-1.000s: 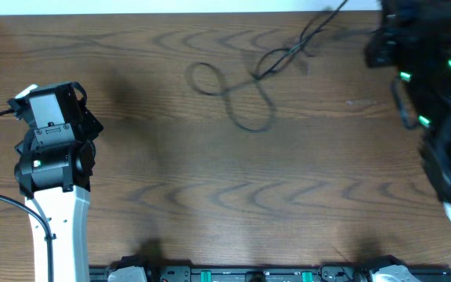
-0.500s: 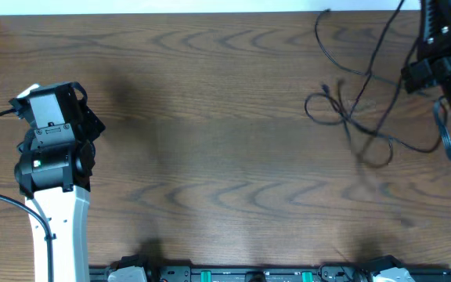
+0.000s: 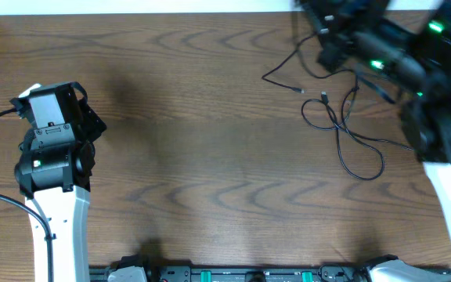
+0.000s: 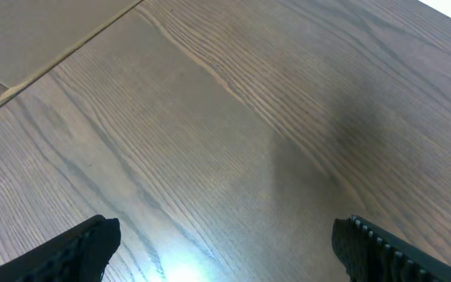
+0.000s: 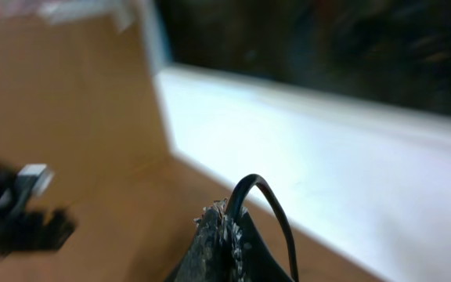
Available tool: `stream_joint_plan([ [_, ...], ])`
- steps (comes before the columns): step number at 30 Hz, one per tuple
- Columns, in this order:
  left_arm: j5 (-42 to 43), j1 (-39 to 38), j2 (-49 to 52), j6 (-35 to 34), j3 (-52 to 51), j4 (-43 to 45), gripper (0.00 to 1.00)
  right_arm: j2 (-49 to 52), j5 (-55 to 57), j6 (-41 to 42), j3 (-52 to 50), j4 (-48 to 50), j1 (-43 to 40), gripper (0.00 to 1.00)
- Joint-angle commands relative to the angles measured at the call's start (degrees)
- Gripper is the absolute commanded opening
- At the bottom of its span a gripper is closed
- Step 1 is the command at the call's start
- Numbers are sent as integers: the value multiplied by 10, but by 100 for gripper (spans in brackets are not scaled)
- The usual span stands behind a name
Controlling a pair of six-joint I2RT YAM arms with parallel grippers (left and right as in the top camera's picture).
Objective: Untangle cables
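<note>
Black and thin, the cables (image 3: 341, 135) sit on the far right side of the wooden table (image 3: 210, 157), mostly around the middle of its depth. From overhead I see them as a loose tangle: one rounded loop toward the left of the bunch, a longer loop sagging toward the front, and strands crossing each other in the middle. Two small plug ends (image 3: 324, 95) lie just left of the crossing, close together on the wood. From the tangle a couple of strands climb up and back to my right gripper (image 3: 329, 37), which hangs above the table's back edge, right of centre, blurred in this view.

On my right wrist camera the fingertips of that gripper (image 5: 224, 235) are pressed together. A short arch of black cord (image 5: 271, 205) curls out from between them, so I am pinching the cables there. Everything behind it is smeared; I can make out only a brown surface and a pale strip.

Over on the left, my left gripper (image 3: 53, 106) is well apart from the cables, near the table's left edge. Its wrist camera shows the fingers (image 4: 81, 249) spread wide at the bottom corners of the view, with bare wood grain between them.
</note>
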Motion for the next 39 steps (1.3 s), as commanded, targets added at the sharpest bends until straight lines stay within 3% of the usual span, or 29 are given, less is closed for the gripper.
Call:
stream_joint_plan([
  [1, -1, 3, 3, -9, 5, 0, 92, 23, -88, -25, 7, 0, 29, 1],
  [6, -1, 3, 3, -9, 5, 0, 92, 54, -61, -72, 7, -31, 79, 1],
  [12, -1, 3, 3, -9, 5, 0, 92, 88, 135, -127, 7, -138, 135, 1],
  [13, -1, 3, 3, -9, 5, 0, 92, 95, 167, -135, 7, -159, 141, 10],
  [14, -1, 3, 3, -9, 5, 0, 92, 102, 199, -141, 7, -181, 146, 37],
  [15, -1, 3, 3, -9, 5, 0, 92, 110, 234, -148, 7, -207, 152, 77],
  [16, -1, 3, 3, -9, 5, 0, 92, 117, 261, -151, 7, -229, 155, 99],
  [22, -1, 3, 3, -9, 5, 0, 92, 140, 403, -121, 7, -321, 150, 99],
  [29, -1, 3, 3, -9, 5, 0, 92, 134, 562, 91, 7, -355, 106, 99],
  [35, -1, 3, 3, -9, 5, 0, 92, 135, 571, 274, 0, -477, 55, 99],
  [39, -1, 3, 3, -9, 5, 0, 92, 135, 578, 333, -22, -499, 37, 99],
])
